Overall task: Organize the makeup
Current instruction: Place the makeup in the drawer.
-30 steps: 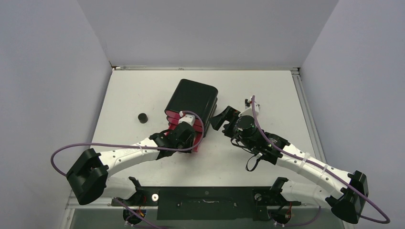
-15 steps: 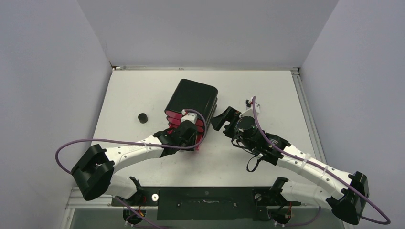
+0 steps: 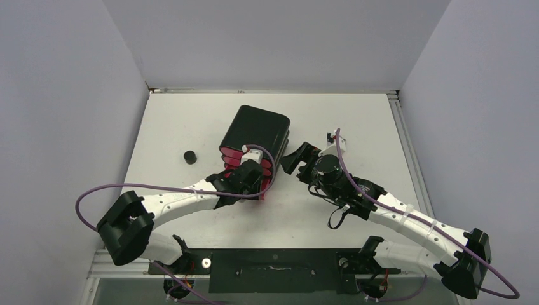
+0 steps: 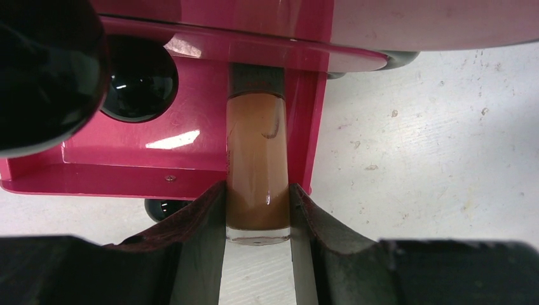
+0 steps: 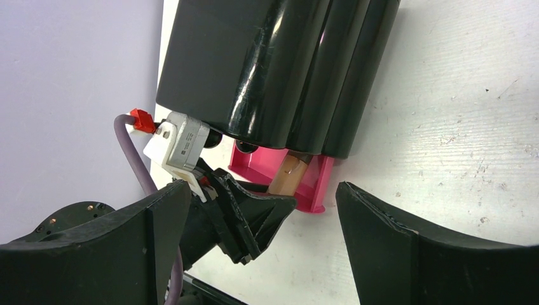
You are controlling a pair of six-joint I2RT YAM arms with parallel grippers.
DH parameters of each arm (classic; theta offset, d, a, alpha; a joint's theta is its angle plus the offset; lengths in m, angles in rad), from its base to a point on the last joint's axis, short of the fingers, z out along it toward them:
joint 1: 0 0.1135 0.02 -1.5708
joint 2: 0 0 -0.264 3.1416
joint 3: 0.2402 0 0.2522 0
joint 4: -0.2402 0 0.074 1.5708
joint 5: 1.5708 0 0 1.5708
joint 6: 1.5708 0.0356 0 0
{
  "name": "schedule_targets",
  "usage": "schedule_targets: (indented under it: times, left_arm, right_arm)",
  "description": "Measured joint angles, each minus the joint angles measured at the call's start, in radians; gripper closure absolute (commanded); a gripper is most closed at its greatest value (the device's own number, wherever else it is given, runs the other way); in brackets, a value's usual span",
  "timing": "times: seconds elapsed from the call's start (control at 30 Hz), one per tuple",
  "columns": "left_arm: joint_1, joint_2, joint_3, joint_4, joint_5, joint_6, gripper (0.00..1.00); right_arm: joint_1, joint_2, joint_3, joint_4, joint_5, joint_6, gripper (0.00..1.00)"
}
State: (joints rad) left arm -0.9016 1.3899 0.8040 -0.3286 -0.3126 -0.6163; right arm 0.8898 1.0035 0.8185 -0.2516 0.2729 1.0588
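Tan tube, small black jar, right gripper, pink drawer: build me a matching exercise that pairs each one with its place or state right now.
Things
1. tan tube
2. small black jar
3. right gripper
4. pink drawer

Places or states
A. open, holding nothing, beside the black cabinet
B. pulled out from the cabinet
C. alone on the table, left of the cabinet
D. between the fingers of the left gripper, lying in the drawer's right-hand compartment

Pairs: 1-D, 2-C, 3-A, 4-B
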Motion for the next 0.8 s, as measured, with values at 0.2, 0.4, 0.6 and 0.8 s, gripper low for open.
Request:
schedule_targets:
  times: [0.2, 0.4, 0.6, 0.8]
  left_arm:
    - [0.000, 0.024, 0.000, 0.029, -0.014, 0.001, 0.68]
    - [-0.001, 0.030, -0.004, 0.055, -0.019, 0.003, 0.55]
    - [-0.001, 0.026, -0.013, 0.090, -0.025, 0.003, 0.54]
    - [-0.001, -0.002, -0.013, 0.086, -0.024, 0.005, 0.55]
  right_arm:
    - [0.000, 0.000, -0.001, 0.000, 0.000, 0.000, 0.18]
    - [0.000, 0.000, -0.001, 0.000, 0.000, 0.000, 0.18]
    - [0.000, 0.000, -0.002, 0.000, 0.000, 0.000, 0.18]
    - [0.000, 0.000, -0.003, 0.000, 0.000, 0.000, 0.18]
